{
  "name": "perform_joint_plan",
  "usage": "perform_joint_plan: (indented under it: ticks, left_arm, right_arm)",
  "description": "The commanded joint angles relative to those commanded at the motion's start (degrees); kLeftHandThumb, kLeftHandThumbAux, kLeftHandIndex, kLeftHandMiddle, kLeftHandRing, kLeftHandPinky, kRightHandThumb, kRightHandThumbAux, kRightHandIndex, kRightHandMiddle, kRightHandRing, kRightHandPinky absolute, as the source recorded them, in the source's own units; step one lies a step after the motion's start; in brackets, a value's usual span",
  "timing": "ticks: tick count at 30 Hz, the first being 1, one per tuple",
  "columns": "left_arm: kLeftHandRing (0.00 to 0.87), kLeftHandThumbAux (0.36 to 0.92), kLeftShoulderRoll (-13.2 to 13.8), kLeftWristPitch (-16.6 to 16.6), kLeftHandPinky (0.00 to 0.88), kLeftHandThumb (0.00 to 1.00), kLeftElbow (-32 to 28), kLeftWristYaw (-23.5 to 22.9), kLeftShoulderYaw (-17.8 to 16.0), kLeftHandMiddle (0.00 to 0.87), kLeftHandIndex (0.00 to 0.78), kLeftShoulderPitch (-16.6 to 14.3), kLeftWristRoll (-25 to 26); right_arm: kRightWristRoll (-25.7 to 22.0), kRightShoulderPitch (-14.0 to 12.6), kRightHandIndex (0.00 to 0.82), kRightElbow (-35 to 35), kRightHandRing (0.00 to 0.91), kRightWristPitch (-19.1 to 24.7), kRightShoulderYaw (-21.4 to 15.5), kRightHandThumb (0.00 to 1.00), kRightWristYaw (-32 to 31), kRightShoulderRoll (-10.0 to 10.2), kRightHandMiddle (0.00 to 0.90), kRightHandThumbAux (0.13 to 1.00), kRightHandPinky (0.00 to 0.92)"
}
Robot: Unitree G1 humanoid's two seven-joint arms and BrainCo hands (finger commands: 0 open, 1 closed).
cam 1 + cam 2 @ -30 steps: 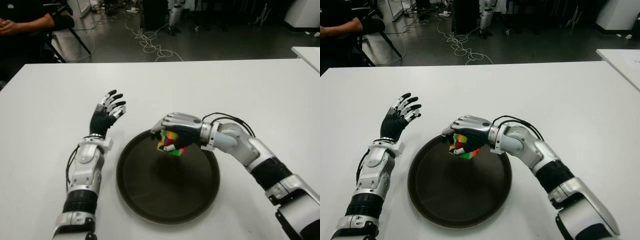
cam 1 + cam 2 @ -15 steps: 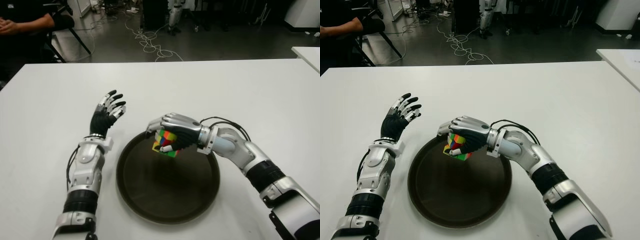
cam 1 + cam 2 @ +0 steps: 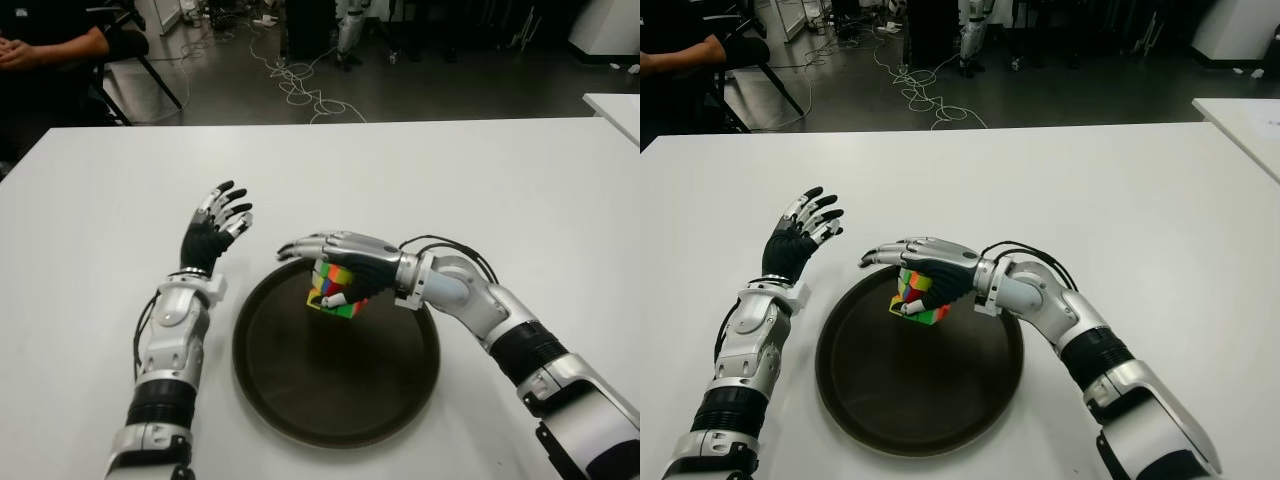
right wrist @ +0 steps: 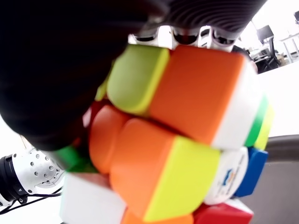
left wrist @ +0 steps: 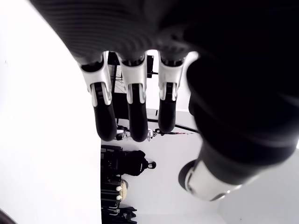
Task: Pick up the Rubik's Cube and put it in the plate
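Under the right hand (image 3: pixel 345 262), whose long fingers have spread flat while the thumb alone pins it, the Rubik's Cube (image 3: pixel 335 290) hangs over the plate's far part and could tumble onto it; left hand (image 3: pixel 212 232) idles open beside.

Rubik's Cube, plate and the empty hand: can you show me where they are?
Rubik's Cube (image 3: pixel 333 292), left eye view, its colourful side.
Plate (image 3: pixel 330 400), left eye view, bare dark floor.
Left hand (image 3: pixel 208 236), left eye view, its palm.
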State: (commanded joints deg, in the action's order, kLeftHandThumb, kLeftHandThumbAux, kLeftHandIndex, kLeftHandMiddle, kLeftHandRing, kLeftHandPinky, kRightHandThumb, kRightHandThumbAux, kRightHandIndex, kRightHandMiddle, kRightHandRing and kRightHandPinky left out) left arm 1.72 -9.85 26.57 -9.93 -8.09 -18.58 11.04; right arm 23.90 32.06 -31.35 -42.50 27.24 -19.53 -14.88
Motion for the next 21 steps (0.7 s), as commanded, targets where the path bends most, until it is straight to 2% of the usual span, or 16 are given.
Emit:
perform_joint_plan:
  ticks: [8, 21]
  left_arm:
    - [0.231, 0.803, 0.2, 0.2, 0.262, 0.211, 0.3, -0.2, 0.0, 0.213, 0.146, -0.1, 0.1]
    - [0.239, 0.796, 0.5, 1.2, 0.275, 0.240, 0.0, 0.0, 0.1, 0.229, 0.157, -0.1, -0.4]
  right_arm:
    - [0.1, 0.0, 0.000, -0.4, 0.000, -0.5, -0.4, 0.000, 0.7, 0.3, 0.000, 0.630, 0.000]
    - [1.1, 0.4, 0.000, -0.6, 0.000, -0.9, -1.5, 0.000, 2.8, 0.4, 0.000, 0.610, 0.000]
